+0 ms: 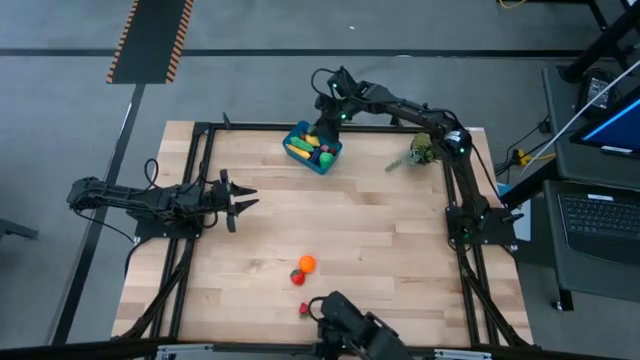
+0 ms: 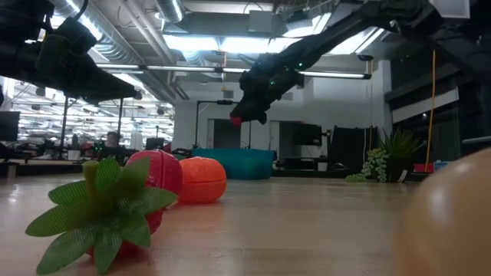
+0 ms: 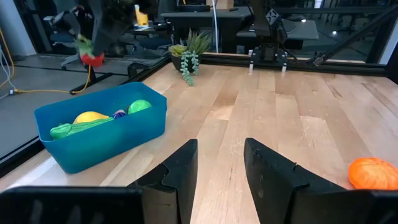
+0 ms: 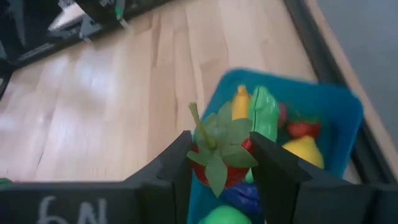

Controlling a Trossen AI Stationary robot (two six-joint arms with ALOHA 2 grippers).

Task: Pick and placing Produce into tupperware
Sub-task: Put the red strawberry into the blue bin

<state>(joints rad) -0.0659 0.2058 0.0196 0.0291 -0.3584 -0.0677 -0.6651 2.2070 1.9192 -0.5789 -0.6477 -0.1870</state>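
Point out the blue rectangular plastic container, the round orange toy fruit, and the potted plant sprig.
Blue rectangular plastic container (image 3: pixel 106 140), left wrist view, front wall.
Round orange toy fruit (image 1: pixel 306 264), high view, top.
Potted plant sprig (image 3: pixel 189 53), left wrist view, leaves.

Dark jointed arms — black pincers

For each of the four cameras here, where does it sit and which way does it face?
High: overhead, straight down on the table; both arms show.
Low: at tabletop height, facing the room; right gripper overhead.
Left wrist: behind the left gripper, facing the blue container.
Right wrist: above that container, right gripper holding a red fruit.
Shared: high and low both see the orange fruit.
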